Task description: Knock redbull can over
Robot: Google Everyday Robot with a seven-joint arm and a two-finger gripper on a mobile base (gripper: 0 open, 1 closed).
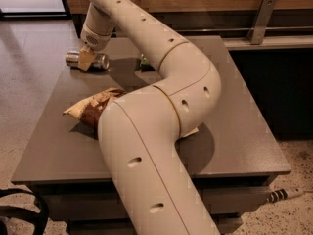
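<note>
The redbull can (78, 59) lies on its side at the far left edge of the grey table (234, 111), its shiny silver end facing right. My gripper (88, 58) hangs from the cream arm right over the middle of the can and hides part of its body. Only one tan fingertip shows against the can.
A brown and tan chip bag (93, 109) lies on the table's left half, partly behind my arm. A green item (144, 61) peeks out behind the arm at the far side. A wooden counter and a metal bracket (259, 18) stand behind the table.
</note>
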